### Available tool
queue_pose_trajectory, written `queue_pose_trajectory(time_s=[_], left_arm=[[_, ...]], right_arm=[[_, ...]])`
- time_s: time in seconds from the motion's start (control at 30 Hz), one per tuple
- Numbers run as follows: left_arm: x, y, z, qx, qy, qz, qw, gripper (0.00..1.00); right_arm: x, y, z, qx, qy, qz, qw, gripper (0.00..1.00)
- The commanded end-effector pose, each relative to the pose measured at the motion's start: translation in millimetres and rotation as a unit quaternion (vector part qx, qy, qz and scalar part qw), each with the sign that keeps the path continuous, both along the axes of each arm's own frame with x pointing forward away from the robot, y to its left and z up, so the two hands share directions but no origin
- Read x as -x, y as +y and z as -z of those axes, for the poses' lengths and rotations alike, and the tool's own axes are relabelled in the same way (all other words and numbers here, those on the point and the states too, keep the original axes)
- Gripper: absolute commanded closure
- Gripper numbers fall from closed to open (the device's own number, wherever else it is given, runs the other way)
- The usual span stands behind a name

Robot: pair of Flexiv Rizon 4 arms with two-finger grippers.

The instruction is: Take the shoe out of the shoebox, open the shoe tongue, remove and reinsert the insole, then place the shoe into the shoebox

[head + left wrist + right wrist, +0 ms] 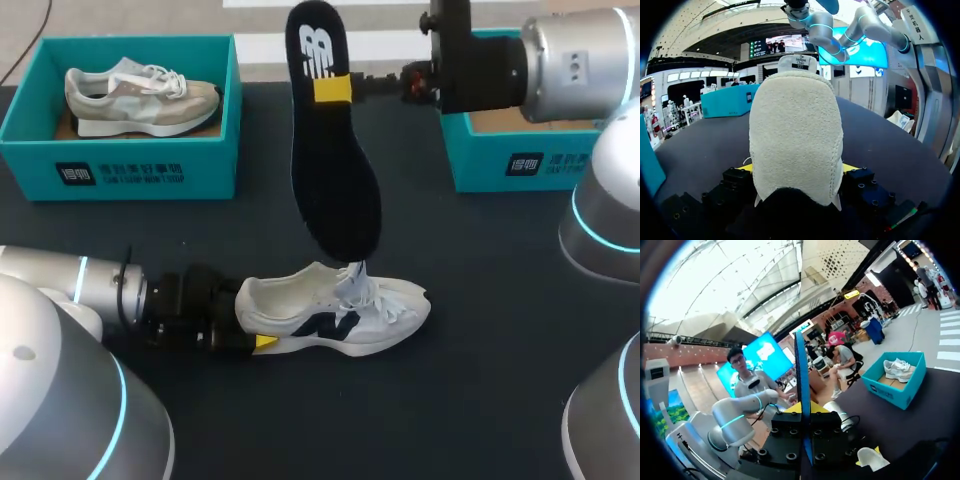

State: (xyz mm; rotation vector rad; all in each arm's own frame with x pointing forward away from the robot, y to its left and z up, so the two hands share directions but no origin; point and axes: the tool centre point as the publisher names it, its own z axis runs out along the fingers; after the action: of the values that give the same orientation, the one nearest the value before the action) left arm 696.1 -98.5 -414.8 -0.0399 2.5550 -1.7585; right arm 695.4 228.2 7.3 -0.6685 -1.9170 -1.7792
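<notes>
Shoe (795,135) heel: clamped in my left jaws, at its 9 o'clock.
Insole (335,180): clamped in right jaws, 12 o'clock of shoe.
Next: I judge reinsertion, toe-first.

From above, the heel of the shoe (345,315) is enclosed by the left gripper (252,322), and only one yellow tip is seen — the far finger is hidden behind the shoe. In the left wrist view the toe is blocked by the heel, and the tips are reduced to slivers at its sides. The box (510,165) at the right is largely covered by the right arm (570,60). From the right wrist the insole (801,385) is shown edge-on only.
</notes>
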Motion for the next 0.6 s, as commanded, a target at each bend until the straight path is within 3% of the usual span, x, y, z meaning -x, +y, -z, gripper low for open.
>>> queue_pose_trajectory(time_s=[0.03,0.27,0.6], left_arm=[[0.8,0.1,1.0,-0.001,0.000,-0.001,1.000,1.00],[0.8,0.1,1.0,-0.001,0.000,-0.001,1.000,1.00],[0.8,0.1,1.0,-0.001,0.000,-0.001,1.000,1.00]], right_arm=[[8.7,-31.6,-11.5,0.003,0.037,-0.003,0.999,1.00],[22.7,-52.0,-18.0,0.005,0.071,0.026,0.997,1.00],[44.4,-50.4,-18.8,0.003,0.087,0.023,0.996,1.00]])
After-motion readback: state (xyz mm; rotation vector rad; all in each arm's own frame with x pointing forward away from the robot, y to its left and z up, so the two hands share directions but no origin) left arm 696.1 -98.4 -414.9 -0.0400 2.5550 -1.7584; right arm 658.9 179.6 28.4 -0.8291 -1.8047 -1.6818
